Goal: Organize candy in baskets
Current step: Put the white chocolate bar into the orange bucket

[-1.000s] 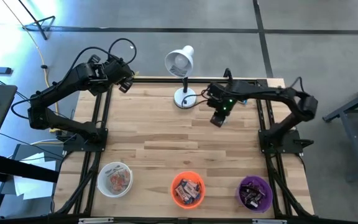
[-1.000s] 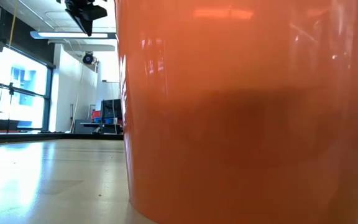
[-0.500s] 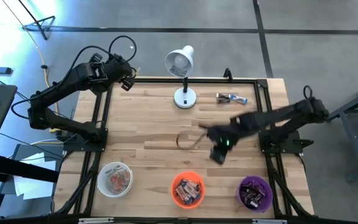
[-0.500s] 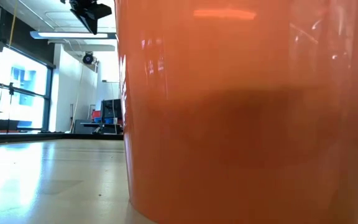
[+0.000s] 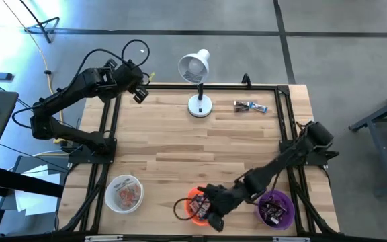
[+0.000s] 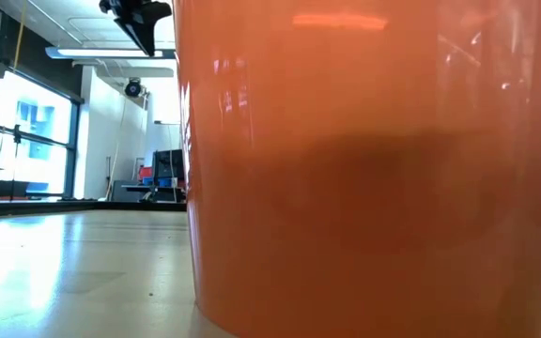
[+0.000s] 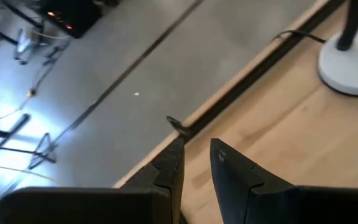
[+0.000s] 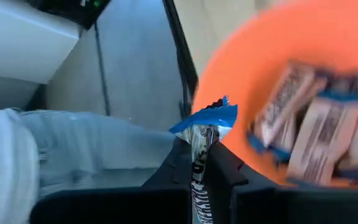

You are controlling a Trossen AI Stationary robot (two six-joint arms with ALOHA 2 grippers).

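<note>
Three baskets stand along the near edge: white (image 5: 124, 193), orange (image 5: 192, 196) and purple (image 5: 276, 208), each with candy inside. My right gripper (image 5: 205, 203) (image 8: 197, 149) hovers at the orange basket's rim (image 8: 241, 68), shut on a blue-ended candy (image 8: 205, 119). Loose candies (image 5: 250, 105) lie on the wood at the far right. My left gripper (image 5: 140, 94) (image 7: 195, 158) hangs over the far left corner, its fingers slightly apart, with nothing between them; in the low view it (image 6: 139, 14) shows high beside the orange basket (image 6: 374, 169). My right gripper pinches the candy between its two fingers, lengthwise along them. The silver printed body (image 8: 197, 171) sits between the fingers, and the crimped blue end (image 8: 207, 117) sticks out past the fingertips. The fingers slant down toward the near edge. The candy is lifted clear beside the orange basket's rim.
A white desk lamp (image 5: 195, 67) stands with its base (image 5: 200, 105) at the far middle of the table. A person's leg in jeans (image 8: 73, 146) shows beyond the near edge. Black frame rails (image 5: 109, 134) run along the table's sides.
My right arm has swept from the far side, next to the lamp, across the table toward the near edge, and now stands at the orange basket. My left gripper has turned a little in place.
</note>
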